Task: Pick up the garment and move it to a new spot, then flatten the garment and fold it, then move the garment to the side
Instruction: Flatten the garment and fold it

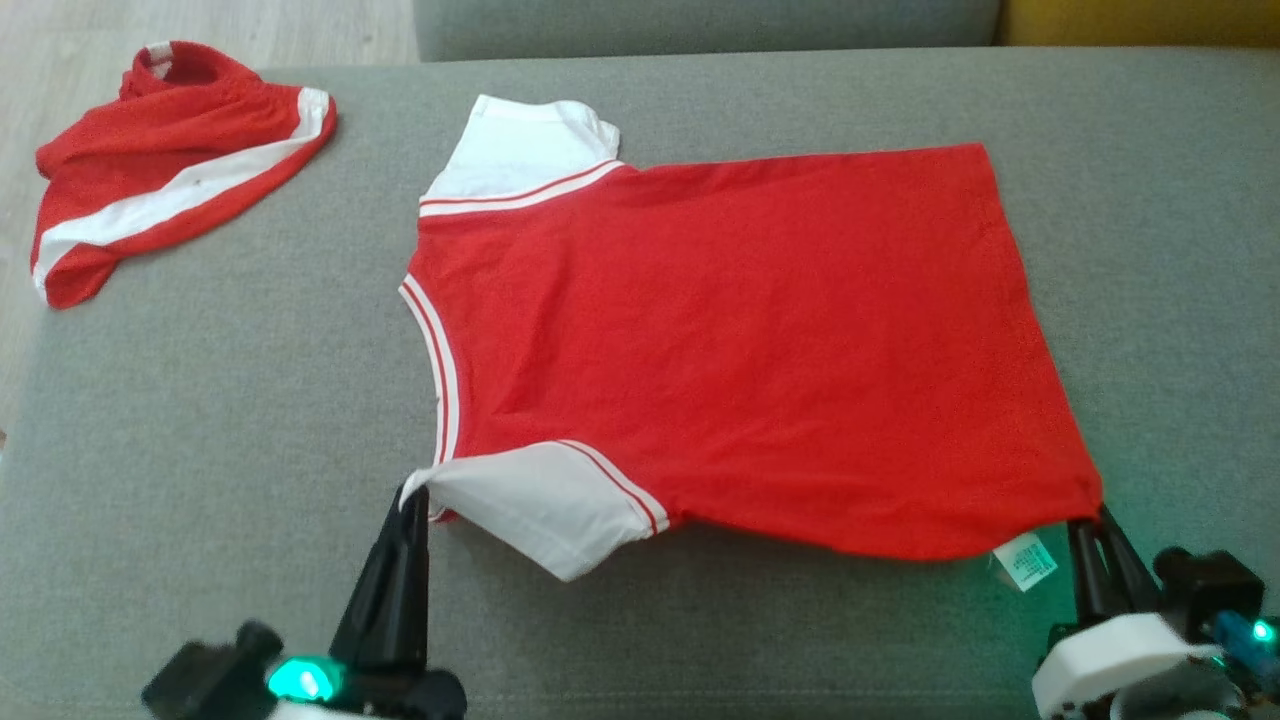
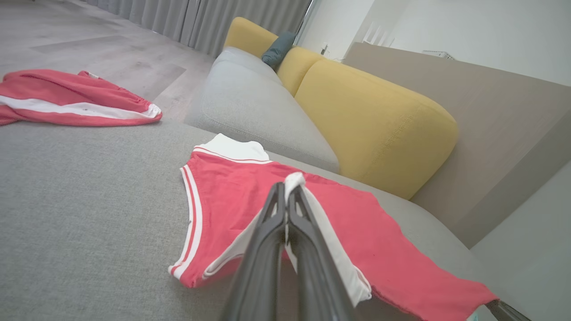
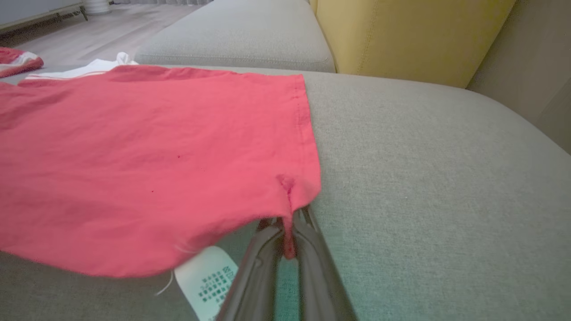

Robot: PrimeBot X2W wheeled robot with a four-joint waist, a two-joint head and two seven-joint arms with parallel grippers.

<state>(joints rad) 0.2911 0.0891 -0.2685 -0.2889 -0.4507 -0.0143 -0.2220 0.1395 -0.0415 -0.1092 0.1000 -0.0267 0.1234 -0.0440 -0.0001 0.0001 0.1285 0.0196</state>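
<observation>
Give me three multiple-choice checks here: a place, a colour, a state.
1. Where is the crumpled red-and-white cloth, relative to the garment? A) on it B) apart, at the cushion's far left corner C) under it
2. What colour is the sleeve the left hand grips? A) black B) yellow C) white
3. The right hand is: A) shut on the garment's hem corner B) open C) shut on the cloth
1 B, bare cushion lies between them; 2 C, a white tip sits between its fingers; 3 A, red hem is pinched between its fingers.
</observation>
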